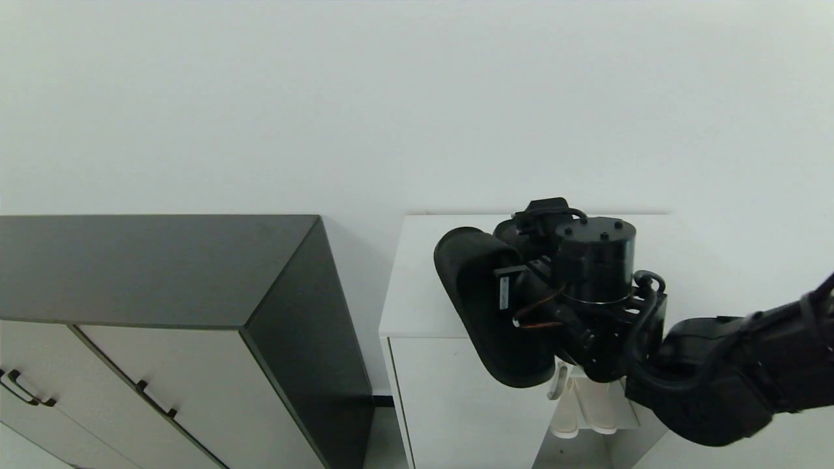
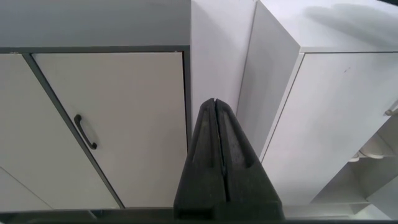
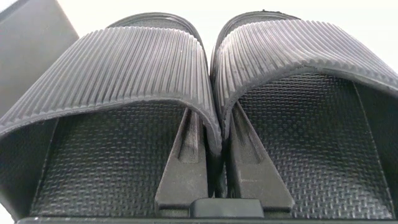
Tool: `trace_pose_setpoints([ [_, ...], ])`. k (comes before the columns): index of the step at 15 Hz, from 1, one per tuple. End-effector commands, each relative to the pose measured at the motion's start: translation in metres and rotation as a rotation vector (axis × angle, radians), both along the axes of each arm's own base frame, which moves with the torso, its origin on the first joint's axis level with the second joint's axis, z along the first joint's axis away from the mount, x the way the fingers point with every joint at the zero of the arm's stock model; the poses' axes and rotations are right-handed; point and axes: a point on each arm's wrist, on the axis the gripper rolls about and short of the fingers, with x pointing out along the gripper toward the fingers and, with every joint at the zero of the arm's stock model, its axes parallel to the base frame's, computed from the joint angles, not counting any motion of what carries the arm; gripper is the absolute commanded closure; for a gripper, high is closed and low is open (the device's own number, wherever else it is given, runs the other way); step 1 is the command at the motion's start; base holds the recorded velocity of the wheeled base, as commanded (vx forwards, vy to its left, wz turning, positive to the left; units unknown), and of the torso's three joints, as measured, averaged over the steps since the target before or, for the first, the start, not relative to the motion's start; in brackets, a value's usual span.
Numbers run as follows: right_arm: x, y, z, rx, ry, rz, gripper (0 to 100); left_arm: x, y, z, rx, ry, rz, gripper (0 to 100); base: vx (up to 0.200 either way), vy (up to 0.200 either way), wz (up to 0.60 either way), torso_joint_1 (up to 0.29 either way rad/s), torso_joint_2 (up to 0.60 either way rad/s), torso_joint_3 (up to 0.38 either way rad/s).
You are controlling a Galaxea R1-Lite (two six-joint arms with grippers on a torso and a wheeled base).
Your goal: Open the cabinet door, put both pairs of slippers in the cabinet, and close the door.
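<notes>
At the far left stands a dark-topped cabinet (image 1: 156,270) with pale doors and dark bar handles (image 1: 155,398). The left gripper (image 2: 215,163) points at the gap between this cabinet and the next, its fingers pressed flat together with nothing between them. To the right is the white cabinet (image 1: 417,286). The pair of black slippers (image 1: 485,306) hangs in the air in front of its top edge, soles turned leftward. They are matt black rubber, with broad straps ribbed in fine lengthwise ridges and footbeds covered in a small dimpled grain. The right gripper (image 3: 217,163) is narrowed on them, its fingers (image 3: 185,163) pinching the two inner strap edges together from inside. Lower right, in the cabinet's open compartment, a pair of white slippers (image 1: 583,410) rests on a shelf.
</notes>
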Motion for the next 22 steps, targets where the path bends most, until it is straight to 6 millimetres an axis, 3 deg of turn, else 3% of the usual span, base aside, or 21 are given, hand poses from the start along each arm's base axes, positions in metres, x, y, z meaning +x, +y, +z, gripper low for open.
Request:
trace_pose_setpoints([
  [1,-0.026,-0.013,0.009,0.025,-0.005,0.026,100,0.000,0.000,0.000,0.000,0.001,0.000,100,0.000,0.000,0.00,0.000,0.00,0.000],
  [6,-0.068,-0.012,0.000,-0.005,0.030,0.133,100,0.000,0.000,0.000,0.000,0.001,0.000,100,0.000,0.000,0.00,0.000,0.00,0.000],
  [13,-0.062,-0.005,-0.016,-0.038,0.058,0.133,100,0.000,0.000,0.000,0.004,0.001,-0.003,100,0.000,0.000,0.00,0.000,0.00,0.000],
  [22,-0.062,-0.006,-0.017,-0.038,0.059,0.128,100,0.000,0.000,0.000,0.003,0.001,-0.003,100,-0.200,0.000,0.00,0.004,0.00,0.001],
])
